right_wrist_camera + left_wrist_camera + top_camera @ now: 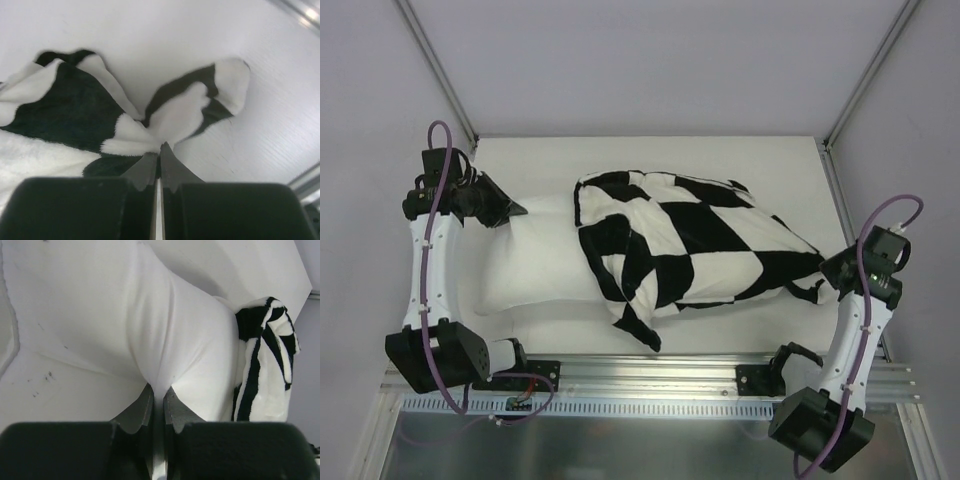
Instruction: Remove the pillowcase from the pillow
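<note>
The black-and-cream checkered pillowcase (pixel 690 245) covers the right part of the plain white pillow (pixel 535 260), whose left half is bare and held up off the table. My left gripper (pixel 517 210) is at the pillow's far left corner and is shut on a pinch of its white fabric (pixel 159 375). My right gripper (pixel 828 277) is at the pillowcase's right end, shut on a bunched fold of the checkered cloth (pixel 172 117). In the left wrist view the pillowcase's edge (pixel 265 360) hangs crumpled at the right.
The white table (pixel 650 160) ends at a metal rail (pixel 650 375) along the near edge. Frame posts (pixel 865 90) rise at the back corners. The arm bases (pixel 510 365) sit on the rail.
</note>
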You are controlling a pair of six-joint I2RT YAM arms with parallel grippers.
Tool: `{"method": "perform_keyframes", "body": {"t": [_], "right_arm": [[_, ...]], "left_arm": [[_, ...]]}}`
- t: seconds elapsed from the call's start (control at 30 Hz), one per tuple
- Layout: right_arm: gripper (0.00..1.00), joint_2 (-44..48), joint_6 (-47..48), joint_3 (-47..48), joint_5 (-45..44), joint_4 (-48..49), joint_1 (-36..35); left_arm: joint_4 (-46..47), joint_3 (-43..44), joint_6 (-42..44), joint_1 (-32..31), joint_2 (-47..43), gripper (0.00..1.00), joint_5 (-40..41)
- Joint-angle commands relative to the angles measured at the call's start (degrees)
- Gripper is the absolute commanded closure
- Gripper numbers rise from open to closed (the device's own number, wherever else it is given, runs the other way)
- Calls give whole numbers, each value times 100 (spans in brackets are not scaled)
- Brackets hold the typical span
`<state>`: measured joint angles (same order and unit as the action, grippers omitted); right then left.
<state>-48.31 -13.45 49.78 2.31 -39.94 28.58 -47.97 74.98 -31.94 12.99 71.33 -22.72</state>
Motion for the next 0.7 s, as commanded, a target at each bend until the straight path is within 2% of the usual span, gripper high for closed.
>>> {"method": "perform_keyframes", "body": {"t": [0.0, 0.13, 0.27, 0.33, 0.37, 0.4, 0.43, 0.47, 0.5, 0.57, 0.67], "right_arm": [[99, 59, 97, -214, -1161, 602, 429], [99, 7, 88, -232, -1215, 610, 500], [99, -2, 36, -232, -970, 794, 508], [99, 6, 158, -258, 125, 1022, 412], [99, 58, 341, -249, 1139, 1406, 264], [89, 59, 396, -136, 1323, 1454, -408], [73, 24, 457, 39, 1221, 1272, -945], [40, -28, 553, 258, 767, 1148, -1621], [26, -81, 711, 634, -255, 1077, -2845], [9, -492, 756, 1014, -1149, 892, -3933], [7, -1055, 669, 1656, -1417, 900, -4395]], "left_arm": [[797, 605, 223, 634, 240, 100, 1129], [780, 834, 189, 1134, 548, 100, 1042], [780, 711, 144, 1258, 584, 100, 928], [789, 536, 145, 1241, 531, 100, 717], [797, 483, 153, 1154, 514, 100, 612], [850, 369, 214, 1074, 487, 100, 602], [876, 316, 224, 969, 452, 100, 628], [894, 289, 241, 759, 443, 100, 707], [912, 272, 250, 670, 461, 100, 751], [920, 289, 276, 521, 522, 100, 804], [912, 333, 294, 494, 592, 100, 743]]}}
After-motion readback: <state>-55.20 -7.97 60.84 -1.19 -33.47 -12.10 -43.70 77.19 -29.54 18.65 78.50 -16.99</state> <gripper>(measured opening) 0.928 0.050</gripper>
